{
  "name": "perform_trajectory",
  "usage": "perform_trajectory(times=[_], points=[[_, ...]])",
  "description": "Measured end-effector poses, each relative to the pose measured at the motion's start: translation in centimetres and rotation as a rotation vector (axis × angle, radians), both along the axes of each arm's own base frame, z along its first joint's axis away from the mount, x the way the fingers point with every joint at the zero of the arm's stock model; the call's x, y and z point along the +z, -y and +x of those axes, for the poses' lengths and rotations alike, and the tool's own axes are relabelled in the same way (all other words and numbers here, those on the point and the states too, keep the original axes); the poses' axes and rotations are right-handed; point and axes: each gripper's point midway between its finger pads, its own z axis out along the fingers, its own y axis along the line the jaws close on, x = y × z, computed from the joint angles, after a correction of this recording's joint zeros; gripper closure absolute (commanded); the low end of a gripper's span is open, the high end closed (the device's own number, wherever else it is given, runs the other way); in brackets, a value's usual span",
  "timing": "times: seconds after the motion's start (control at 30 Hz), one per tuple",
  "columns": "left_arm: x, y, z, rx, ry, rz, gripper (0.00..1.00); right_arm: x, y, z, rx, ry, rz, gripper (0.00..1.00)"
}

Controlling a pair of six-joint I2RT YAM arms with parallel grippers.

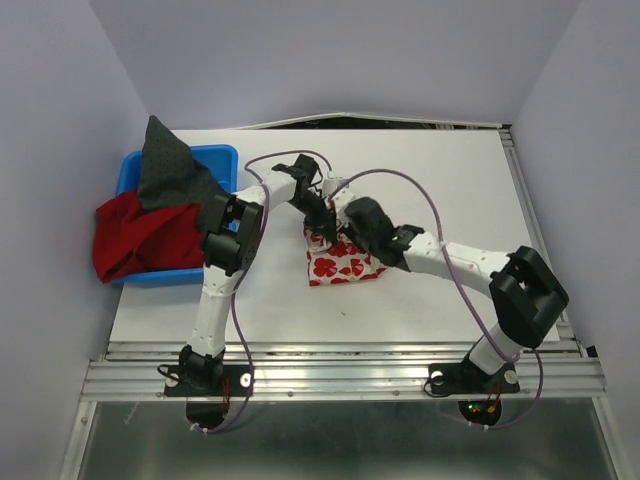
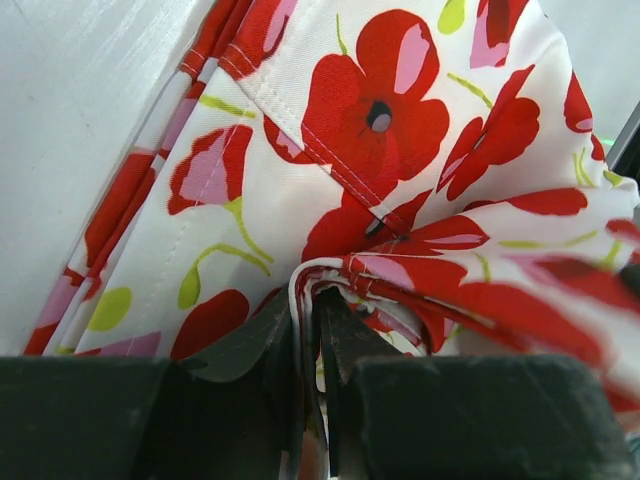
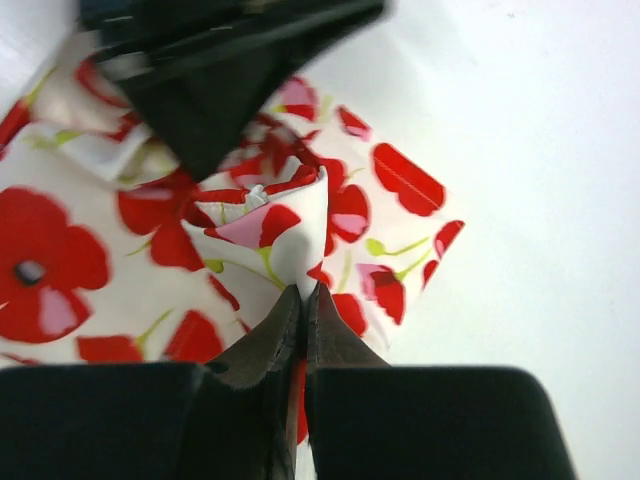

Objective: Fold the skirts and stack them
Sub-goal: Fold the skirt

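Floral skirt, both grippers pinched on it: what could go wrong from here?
1. The right gripper pinches only a small peak of the floral skirt at its fingertips, so a pull may slip it free.
2. The left gripper clamps several bunched layers, so lifting could drag the fold crooked or open it.
3. Both grippers sit very close together over the skirt, so a careless move might knock them into each other.
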Motion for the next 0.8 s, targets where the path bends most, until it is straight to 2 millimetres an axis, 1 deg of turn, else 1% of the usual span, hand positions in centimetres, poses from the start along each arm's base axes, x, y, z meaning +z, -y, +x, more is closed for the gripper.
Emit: perform_trajectory(times=[0.03, 0.07, 0.1, 0.2, 0.27, 0.4, 0.47, 0.53, 0.63, 0.7, 0.8], points=[[0.0, 0.0, 0.0, 0.0, -0.002, 0.001, 0.75, 0.3, 1.0, 1.0, -0.031, -0.022, 0.057, 0.99], [0.0, 0.0, 0.0, 0.0, -0.003, 0.001, 0.75, 0.4, 1.5, 1.4, -0.045, -0.033, 0.079, 0.99], [0.0, 0.0, 0.0, -0.001, -0.003, 0.002, 0.75, 0.3, 3.3, 2.8, -0.093, -0.06, 0.127, 0.99], [0.0, 0.0, -0.1, -0.004, -0.005, 0.002, 0.75, -0.7, 5.4, 4.1, -0.142, -0.157, 0.255, 0.99], [-0.1, 0.1, 0.0, -0.005, -0.006, 0.003, 0.75, -1.5, 6.3, 4.7, -0.166, -0.217, 0.331, 0.99], [0.0, 0.0, 0.0, -0.011, -0.003, 0.003, 0.75, -4.4, 7.3, 5.2, -0.217, -0.391, 0.5, 0.99], [-0.1, 0.0, 0.0, -0.013, 0.0, 0.002, 0.75, -6.7, 8.3, 5.4, -0.268, -0.49, 0.584, 0.99], [-0.1, 0.0, 0.0, -0.02, 0.007, 0.0, 0.72, -8.4, 8.3, 5.3, -0.292, -0.581, 0.66, 0.99], [0.1, -0.1, 0.0, -0.04, 0.037, -0.012, 0.62, -8.4, 8.0, 6.0, -0.29, -0.632, 0.738, 0.99], [0.4, -0.3, -0.2, -0.053, 0.055, -0.014, 0.57, -8.4, 7.7, 6.3, -0.287, -0.652, 0.766, 0.99], [0.6, -0.7, -0.5, -0.082, 0.097, -0.008, 0.54, -8.3, 7.2, 6.2, -0.274, -0.674, 0.79, 0.93]])
